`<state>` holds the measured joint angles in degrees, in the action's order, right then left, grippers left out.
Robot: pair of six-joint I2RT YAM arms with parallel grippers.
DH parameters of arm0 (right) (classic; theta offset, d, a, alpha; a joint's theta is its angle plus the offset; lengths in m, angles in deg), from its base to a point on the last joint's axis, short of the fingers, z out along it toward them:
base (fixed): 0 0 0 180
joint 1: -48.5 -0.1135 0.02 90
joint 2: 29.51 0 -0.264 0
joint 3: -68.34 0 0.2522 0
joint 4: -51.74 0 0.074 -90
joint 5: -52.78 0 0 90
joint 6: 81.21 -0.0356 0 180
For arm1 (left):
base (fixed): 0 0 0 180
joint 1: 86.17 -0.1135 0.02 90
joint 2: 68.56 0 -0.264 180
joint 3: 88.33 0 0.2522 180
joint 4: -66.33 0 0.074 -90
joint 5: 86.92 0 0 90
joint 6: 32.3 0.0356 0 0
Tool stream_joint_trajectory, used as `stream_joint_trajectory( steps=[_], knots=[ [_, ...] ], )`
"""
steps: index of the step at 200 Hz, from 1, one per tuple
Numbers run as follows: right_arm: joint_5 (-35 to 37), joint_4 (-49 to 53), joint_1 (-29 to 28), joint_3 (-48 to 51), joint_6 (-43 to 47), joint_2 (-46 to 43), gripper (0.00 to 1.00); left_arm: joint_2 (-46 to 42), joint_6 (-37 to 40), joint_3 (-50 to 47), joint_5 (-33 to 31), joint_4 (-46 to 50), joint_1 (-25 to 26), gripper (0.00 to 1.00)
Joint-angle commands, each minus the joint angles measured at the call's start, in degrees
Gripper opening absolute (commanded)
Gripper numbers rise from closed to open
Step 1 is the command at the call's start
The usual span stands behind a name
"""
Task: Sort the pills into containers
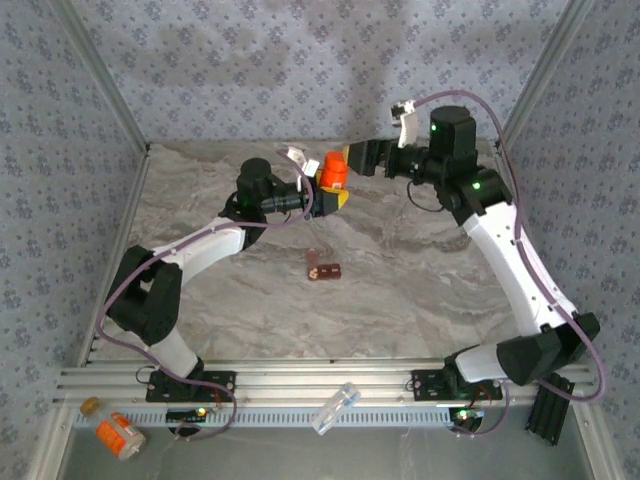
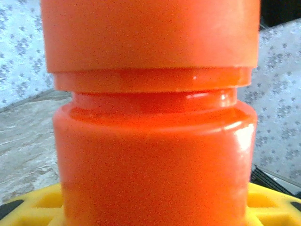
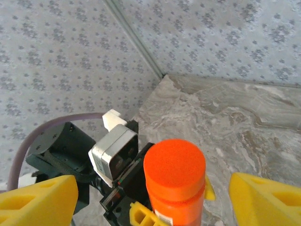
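Left gripper (image 1: 330, 195): is clamping the orange-capped bottle (image 1: 334, 170) around its lower body; its yellow fingers (image 2: 35, 202) are pressing in from both sides, as the left wrist view shows
Orange-capped bottle: is being held above the table (image 1: 420, 290), out beyond the left wrist; the cap is sitting on top of the neck, with a narrow ridge showing beneath it; a strip of pale label is showing low on the body in the right wrist view
Right gripper (image 1: 352, 158): is hanging spread wide, just beside the bottle's cap; its yellow fingers (image 3: 40, 200) are standing one on each side of the cap, with a gap on each side, touching nothing
Containers (image 1: 323, 268): a small dark red-brown box is lying flat on the table, on the arm-base side of both grippers and well apart from them; closer to the left gripper than to the right; its compartments are too small to make out
Left wrist camera (image 3: 115, 153): is showing as a grey block just beside the bottle, behind the left gripper's fingers
White-capped bottle (image 1: 120, 435): is lying on its side by the left arm's base, far behind the left gripper
Clear tube (image 1: 335, 408): is lying tilted on the rails between the two bases, well behind both grippers
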<state>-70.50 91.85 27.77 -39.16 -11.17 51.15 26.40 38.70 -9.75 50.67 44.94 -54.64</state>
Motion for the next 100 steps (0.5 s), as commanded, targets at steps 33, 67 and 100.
stream_joint_trajectory(
  steps=[33, 67, 100],
  knots=[
    [-13.17, 16.02, 1.84, -13.82, 11.52, 8.87, 0.84, -0.63, 4.29, 6.64, 9.15, 7.16, -0.32, 0.0],
    [-13.11, 17.27, 1.75, -14.9, 11.95, 10.63, 0.84, -1.38, 9.18, 7.66, 10.15, 12.93, -0.34, 0.0],
    [-13.32, 18.19, 0.97, -14.98, 12.32, 11.89, 0.84, -1.79, 13.05, 8.91, 10.38, 17.84, -0.59, 0.0]
  ],
)
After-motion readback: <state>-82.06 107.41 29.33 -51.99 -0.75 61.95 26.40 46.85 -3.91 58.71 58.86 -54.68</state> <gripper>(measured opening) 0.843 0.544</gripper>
